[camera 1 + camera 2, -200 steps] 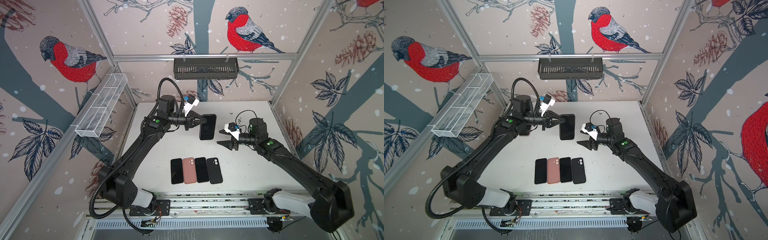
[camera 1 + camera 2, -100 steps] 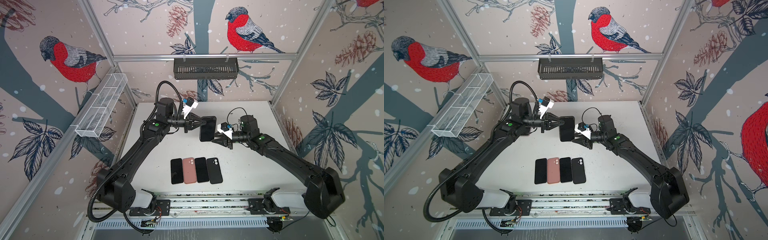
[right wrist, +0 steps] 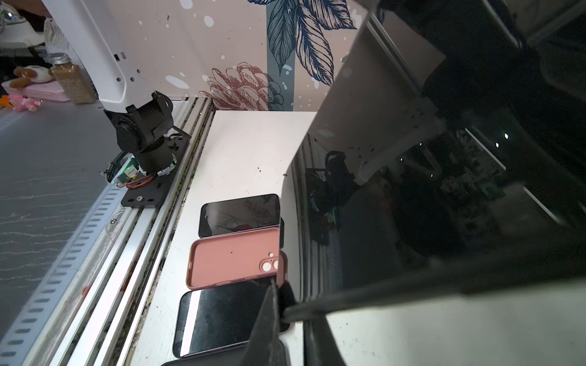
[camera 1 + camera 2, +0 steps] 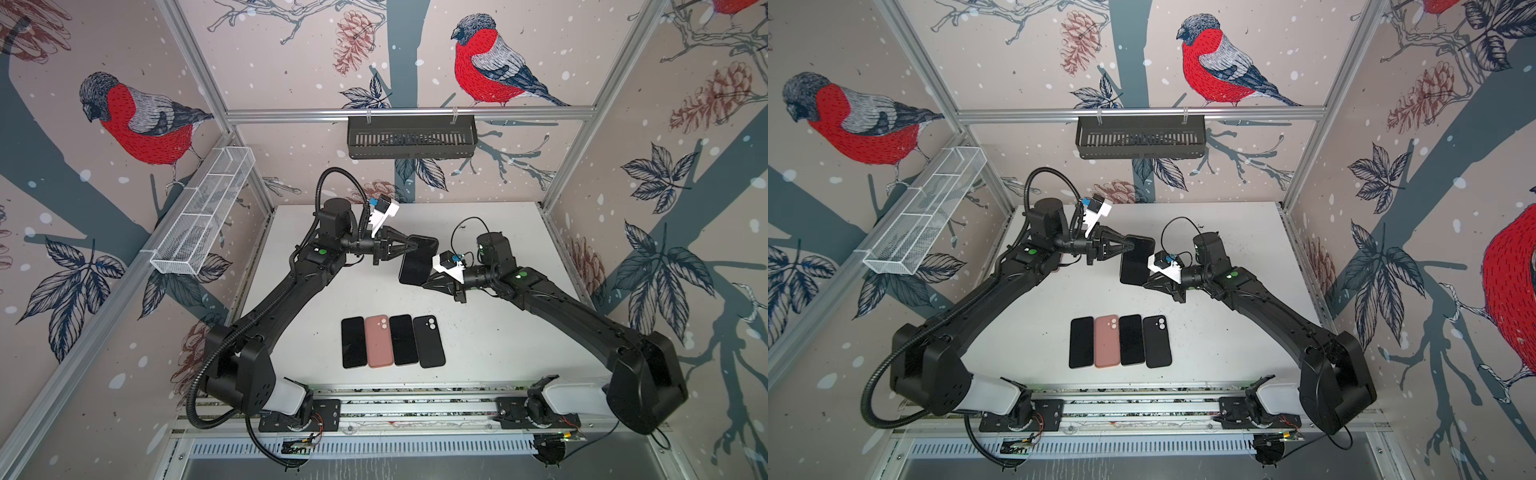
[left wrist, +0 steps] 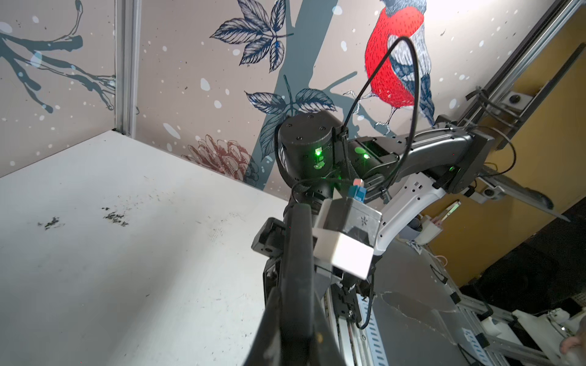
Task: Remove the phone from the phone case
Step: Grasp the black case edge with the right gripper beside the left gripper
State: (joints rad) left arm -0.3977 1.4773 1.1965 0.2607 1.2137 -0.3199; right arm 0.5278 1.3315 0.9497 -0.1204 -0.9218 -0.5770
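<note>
Left tool (image 4: 415, 248) is clamped tight on the phone (image 4: 417, 266), biting the end that points away from the pink case (image 4: 379, 341). So you've got the phone hanging in the air, clear of the table (image 4: 498, 353). Right tool (image 4: 424, 285) is on the phone's other end, at the corner nearer the pink case. In the right wrist view its jaws are pinched in on that corner with no gap showing, so call it gripping too. Both tools are on the one phone, from opposite ends.

The glossy screen faces the right wrist camera and fills most of that view. The left wrist view gives you the phone edge-on, a thick matte black rim running up between the jaws. You can't tell there whether that rim is the phone case or the phone's own body.

The pink case lies flat on the table, camera holes at its far end. The held phone is above and behind it, toward the rear wall, well apart. A dark phone (image 4: 353, 343) lies just beside the pink case on the left arm's side, screen up. A second dark phone (image 4: 403, 340) lies just beside it on the right arm's side. A black case (image 4: 429, 341) with two camera holes sits one place further out that way. All four lie flat and parallel, long edges touching or nearly so.
</note>
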